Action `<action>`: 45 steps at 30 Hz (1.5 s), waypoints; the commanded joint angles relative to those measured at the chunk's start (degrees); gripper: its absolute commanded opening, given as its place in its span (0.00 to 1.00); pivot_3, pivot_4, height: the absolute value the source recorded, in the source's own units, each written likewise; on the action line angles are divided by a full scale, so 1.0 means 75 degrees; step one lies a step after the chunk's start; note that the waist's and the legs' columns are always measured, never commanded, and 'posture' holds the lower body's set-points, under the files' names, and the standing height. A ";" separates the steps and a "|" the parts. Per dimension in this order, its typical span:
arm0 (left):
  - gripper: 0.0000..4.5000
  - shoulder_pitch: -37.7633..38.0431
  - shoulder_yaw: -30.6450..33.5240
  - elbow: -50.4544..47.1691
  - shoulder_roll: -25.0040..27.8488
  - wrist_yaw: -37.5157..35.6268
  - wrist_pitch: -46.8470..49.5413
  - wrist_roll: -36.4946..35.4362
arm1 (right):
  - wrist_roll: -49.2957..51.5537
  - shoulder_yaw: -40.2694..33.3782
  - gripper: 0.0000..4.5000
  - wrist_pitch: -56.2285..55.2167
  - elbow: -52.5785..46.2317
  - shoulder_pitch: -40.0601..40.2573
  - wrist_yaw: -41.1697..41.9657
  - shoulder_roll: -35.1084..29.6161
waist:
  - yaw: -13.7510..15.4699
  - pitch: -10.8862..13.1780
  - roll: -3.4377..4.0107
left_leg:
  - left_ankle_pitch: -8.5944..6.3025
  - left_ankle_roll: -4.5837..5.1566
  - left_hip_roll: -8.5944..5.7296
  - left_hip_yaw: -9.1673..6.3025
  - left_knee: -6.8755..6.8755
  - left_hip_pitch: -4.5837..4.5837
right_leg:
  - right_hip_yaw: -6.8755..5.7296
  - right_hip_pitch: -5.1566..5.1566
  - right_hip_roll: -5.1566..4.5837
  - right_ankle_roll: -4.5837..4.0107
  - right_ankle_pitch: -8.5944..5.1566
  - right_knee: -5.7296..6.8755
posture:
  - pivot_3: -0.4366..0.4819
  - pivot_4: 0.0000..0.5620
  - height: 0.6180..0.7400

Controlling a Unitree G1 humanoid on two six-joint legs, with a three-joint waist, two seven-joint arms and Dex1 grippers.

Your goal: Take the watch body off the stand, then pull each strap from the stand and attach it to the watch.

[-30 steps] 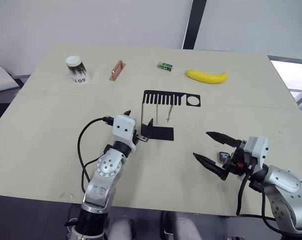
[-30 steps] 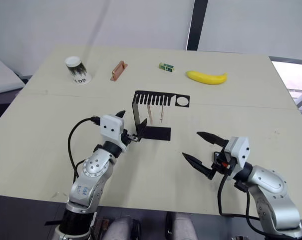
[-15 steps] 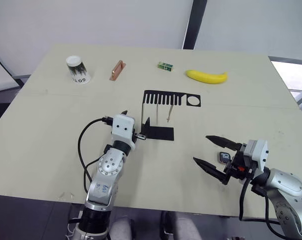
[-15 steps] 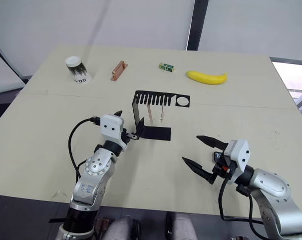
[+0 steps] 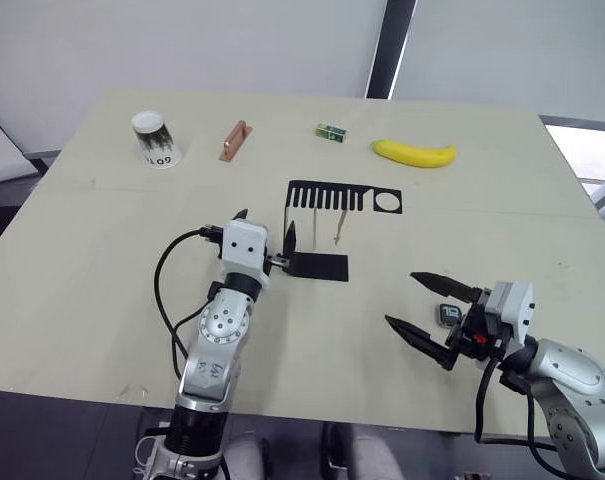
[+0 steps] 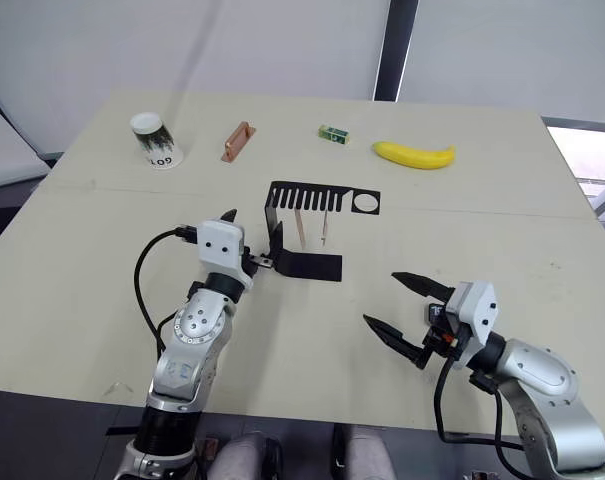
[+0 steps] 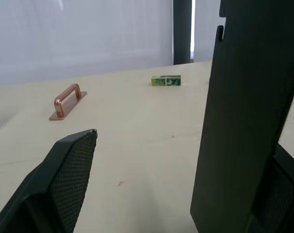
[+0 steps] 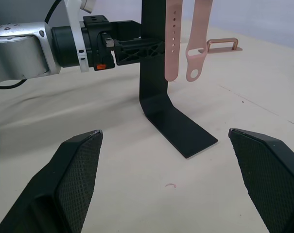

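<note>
a paper cup and a copper handle block are seen at the far left of the table. the left gripper is placed around the upright of the stand, one finger on each side; whether the upright is pinched cannot be told. two pink straps are hung side by side from the stand's slotted top plate. a small green box and a banana are set further back. the watch body is laid on the table just behind the right gripper, whose fingers are spread wide and empty.
</note>
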 commanded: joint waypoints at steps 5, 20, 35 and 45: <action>1.00 -0.0183 -0.0004 0.0040 -0.0269 0.0066 -0.0230 0.0071 | -0.0074 -0.0023 0.98 -0.0185 -0.0108 -0.0036 -0.0056 0.0051 | 0.0004 0.0000 0.0000 | 0.0000 0.0000 0.0000 0.0000 0.0000 0.0000 | 0.0000 0.0000 0.0000 0.0000 0.0000 0.0000 | 0.48 0.27 1.00; 0.26 -0.0066 -0.0124 0.0081 -0.0446 -0.0190 -0.0434 -0.0022 | -0.0235 0.0150 1.00 -0.0145 -0.0234 -0.0044 -0.0309 0.0277 | 0.0001 0.0000 0.0000 | 0.0000 0.0000 0.0000 0.0000 0.0000 0.0000 | 0.0000 0.0000 0.0000 0.0000 0.0000 0.0000 | 0.48 0.27 1.00; 0.00 -0.0127 -0.0129 0.0122 -0.0431 -0.0263 -0.0460 0.0048 | -0.0746 0.1107 1.00 0.0270 -0.0985 -0.0117 -0.1884 0.1371 | -0.0039 0.0000 -0.0001 | 0.0000 -0.0001 0.0004 -0.0001 0.0000 -0.0001 | 0.0000 0.0000 0.0001 0.0000 0.0000 0.0000 | 0.48 0.27 1.00; 0.00 -0.0190 -0.0122 0.0153 -0.0501 0.0049 -0.0524 0.0300 | -0.2234 0.2534 1.00 0.0969 -0.0913 -0.1484 -0.4221 0.3059 | -0.0062 0.0000 -0.0001 | 0.0003 -0.0005 0.0005 -0.0001 0.0001 -0.0007 | 0.0000 -0.0008 0.0000 0.0000 0.0000 0.0002 | 0.48 0.27 1.00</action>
